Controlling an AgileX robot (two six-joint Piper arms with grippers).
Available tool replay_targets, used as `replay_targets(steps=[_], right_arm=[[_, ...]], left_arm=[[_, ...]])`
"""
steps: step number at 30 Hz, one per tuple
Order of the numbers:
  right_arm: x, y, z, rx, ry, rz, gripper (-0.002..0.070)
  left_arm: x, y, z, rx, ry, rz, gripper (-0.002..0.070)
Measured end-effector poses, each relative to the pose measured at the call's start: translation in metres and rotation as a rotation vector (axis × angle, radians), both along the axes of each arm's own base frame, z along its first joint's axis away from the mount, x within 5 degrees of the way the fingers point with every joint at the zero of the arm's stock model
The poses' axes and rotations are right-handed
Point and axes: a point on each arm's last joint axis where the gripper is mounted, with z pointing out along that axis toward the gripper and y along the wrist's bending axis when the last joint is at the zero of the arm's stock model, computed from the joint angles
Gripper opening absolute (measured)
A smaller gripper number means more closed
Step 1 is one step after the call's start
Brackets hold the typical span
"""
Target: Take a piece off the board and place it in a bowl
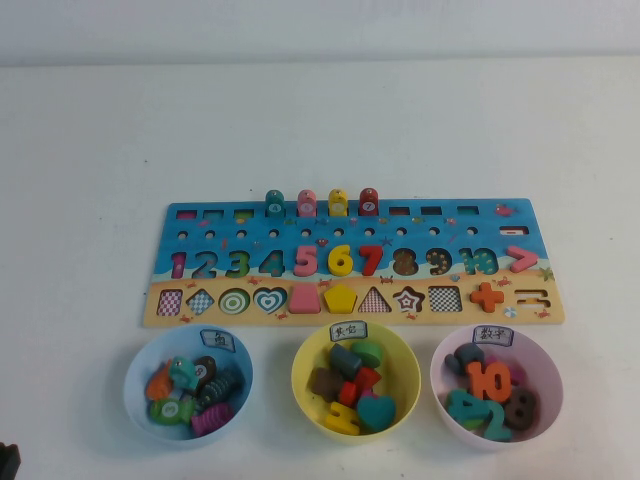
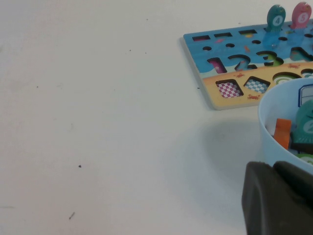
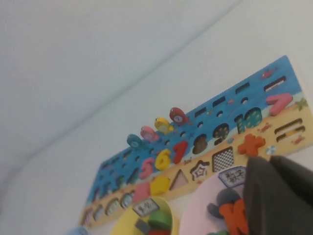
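The yellow bowl [image 1: 355,378] sits at six o'clock, just below the board [image 1: 355,262]; the orange plus piece [image 1: 487,296] lies seated at four o'clock on the tan strip. Left gripper [image 2: 279,200] and right gripper [image 3: 276,196] hang low beside the bowls, both closed and empty

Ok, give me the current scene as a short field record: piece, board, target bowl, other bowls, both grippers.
piece: orange plus piece, seated in the board's tan strip, right part
board: puzzle board, flat on the table, behind the bowls
target: yellow bowl, middle, already holding shapes
other bowls: light blue bowl left, pale pink bowl right
left gripper: beside the light blue bowl, holding nothing visible
right gripper: in front of the pale pink bowl
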Motion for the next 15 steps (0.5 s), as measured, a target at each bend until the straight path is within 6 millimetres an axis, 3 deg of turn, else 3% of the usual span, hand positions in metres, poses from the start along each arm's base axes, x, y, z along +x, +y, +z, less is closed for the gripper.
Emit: replay_targets(steps=[3,7,12,15], right_arm=[[0.002,0.002,0.031,-0.195,0.009,0.051,-0.0018],[0.02,0.002,0.076,-0.475,0.145,0.147,-0.0018],[0.061,0.0,0.136,-0.742,0.352,0.34,-0.0018],[0.094,0.001,0.155,-0.809,0.471,0.457,-0.0018]], left_arm=[[0.0,0.0,0.0,0.0,0.0,0.0,-0.0004],[0.0,0.0,0.0,0.0,0.0,0.0,-0.0004],[0.0,0.0,0.0,0.0,0.0,0.0,-0.0004],[0.0,0.0,0.0,0.0,0.0,0.0,-0.0004]])
